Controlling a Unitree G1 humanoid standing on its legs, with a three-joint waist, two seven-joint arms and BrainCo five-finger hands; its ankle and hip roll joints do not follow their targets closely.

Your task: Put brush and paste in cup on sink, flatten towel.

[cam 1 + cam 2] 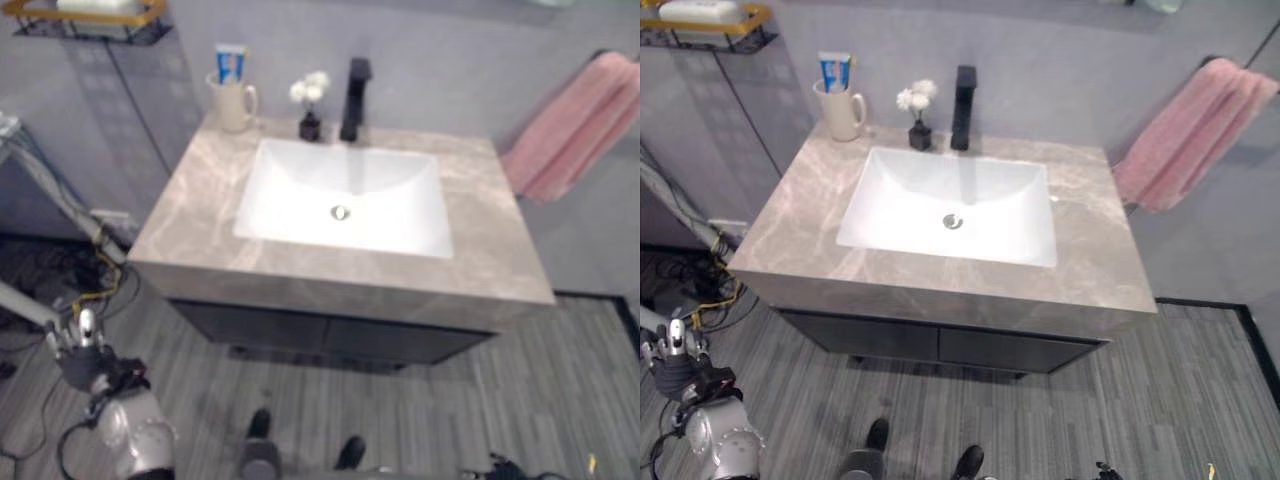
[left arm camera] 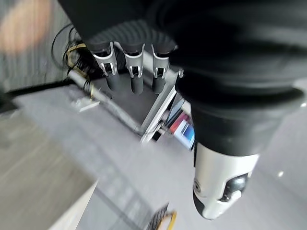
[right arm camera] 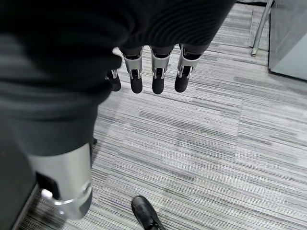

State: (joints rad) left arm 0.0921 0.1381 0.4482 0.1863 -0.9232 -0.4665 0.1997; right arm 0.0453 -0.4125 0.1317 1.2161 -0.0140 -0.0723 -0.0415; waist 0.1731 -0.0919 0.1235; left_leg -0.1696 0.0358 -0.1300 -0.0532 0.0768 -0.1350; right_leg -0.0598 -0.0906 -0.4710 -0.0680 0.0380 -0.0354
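**Both hands hung low, paste already in the cup**

Nearest the camera was the left hand (image 2: 144, 72), hanging low at the robot's left side over the grey striped floor (image 1: 520, 400), well short of the vanity. Its fingers (image 2: 136, 79) were relaxed and holding nothing. Same story for the right hand (image 3: 153, 62) in its wrist view: fingers (image 3: 158, 76) hung loose over the floor, nothing in them.

Next up was the dark cabinet front (image 1: 940, 345) under the marbled grey counter (image 1: 1090, 260). Sunk into the counter was a white basin (image 1: 950, 205) with a round drain (image 1: 953, 221) in the middle.

Along the back edge of the counter, a black faucet (image 1: 964, 105) stood upright behind the basin. Just beside it on the left sat a tiny dark vase of white flowers (image 1: 917, 110). Further left, at the back left corner, was the cream cup (image 1: 840, 113) with its handle pointing toward the flowers. The toothpaste tube (image 1: 834, 71) stood upright inside it, white with a blue band. Couldn't make out a brush in there or anywhere else.

Off to the right, on the wall past the counter, the pink towel (image 1: 1185, 135) hung bunched and slanted over its rail, not spread flat. Farthest back, up at the top left, a wall shelf (image 1: 710, 28) carried something pale that I couldn't identify.
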